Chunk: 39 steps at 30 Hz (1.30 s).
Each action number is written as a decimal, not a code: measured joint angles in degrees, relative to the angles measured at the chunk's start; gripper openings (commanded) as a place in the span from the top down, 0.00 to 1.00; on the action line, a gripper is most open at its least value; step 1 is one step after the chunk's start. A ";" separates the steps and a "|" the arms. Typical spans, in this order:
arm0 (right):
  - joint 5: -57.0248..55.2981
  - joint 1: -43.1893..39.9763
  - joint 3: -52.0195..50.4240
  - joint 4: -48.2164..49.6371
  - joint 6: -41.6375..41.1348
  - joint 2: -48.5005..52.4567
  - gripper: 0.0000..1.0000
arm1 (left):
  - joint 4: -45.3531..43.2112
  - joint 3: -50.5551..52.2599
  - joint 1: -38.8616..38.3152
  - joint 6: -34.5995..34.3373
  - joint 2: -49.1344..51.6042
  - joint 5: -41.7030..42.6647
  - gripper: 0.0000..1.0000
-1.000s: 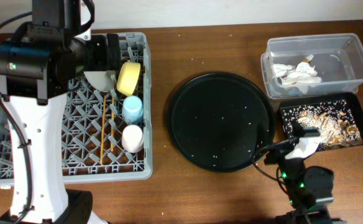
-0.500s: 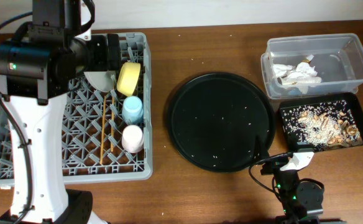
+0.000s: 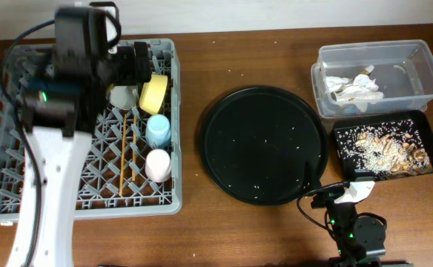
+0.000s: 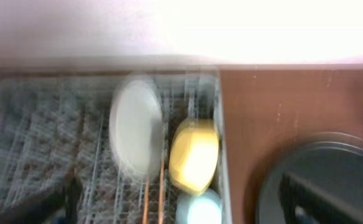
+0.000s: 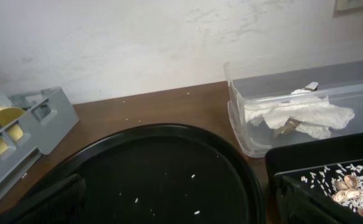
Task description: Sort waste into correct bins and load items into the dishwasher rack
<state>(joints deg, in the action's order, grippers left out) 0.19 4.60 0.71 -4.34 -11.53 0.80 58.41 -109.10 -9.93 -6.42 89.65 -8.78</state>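
Observation:
The grey dishwasher rack [image 3: 53, 159] holds the pale plate [image 3: 121, 96] on edge, the yellow bowl [image 3: 154, 93], the blue cup [image 3: 158, 130], the pink cup [image 3: 158, 165] and the chopsticks [image 3: 125, 152]. My left gripper [image 4: 188, 202] hangs open and empty above them; its blurred wrist view shows the plate [image 4: 136, 127], the bowl [image 4: 194, 152] and the blue cup [image 4: 200, 210]. White napkins [image 3: 354, 89] lie in the clear tub [image 3: 413, 67]. Food scraps with rice [image 3: 383, 147] lie in the black tray [image 3: 431, 135]. My right gripper [image 3: 348, 194] is open and empty at the table's front edge.
The large round black tray [image 3: 265, 144] with scattered rice grains lies between the rack and the bins. It fills the foreground of the right wrist view [image 5: 163, 174], with the tub [image 5: 306, 81] behind it. My left arm covers the rack's left part.
My left arm has swung and come down over the rack, uncovering more of its left edge. My right gripper pulled back from the black tray to the front edge, then stayed still.

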 measured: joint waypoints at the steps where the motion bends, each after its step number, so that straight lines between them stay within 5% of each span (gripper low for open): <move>1: -0.13 0.00 0.02 0.00 -0.04 -0.02 0.01 | -8.28 12.94 0.00 0.68 -7.67 0.22 0.01; 3: -0.20 0.00 0.02 0.04 0.00 -0.09 0.02 | -26.01 31.63 0.74 1.57 -19.04 0.76 0.01; 8: -0.17 0.00 0.02 0.13 0.00 -0.15 0.02 | -52.11 78.82 5.14 2.40 -48.87 2.67 0.01; 14: -0.20 0.00 0.02 0.00 -0.02 -0.13 0.02 | -58.75 106.20 6.80 3.74 -77.11 2.86 0.01; 21: -0.20 0.00 0.02 0.00 -0.02 -0.15 0.02 | -54.36 108.21 6.80 9.68 -88.67 2.89 0.01; 39: -0.20 0.00 0.02 0.02 0.00 -0.15 0.02 | -54.34 108.21 6.80 10.10 -88.80 2.89 0.01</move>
<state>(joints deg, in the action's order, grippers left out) -0.01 4.60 0.73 -4.32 -11.53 0.64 4.08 -0.89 -3.14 3.68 0.84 -5.89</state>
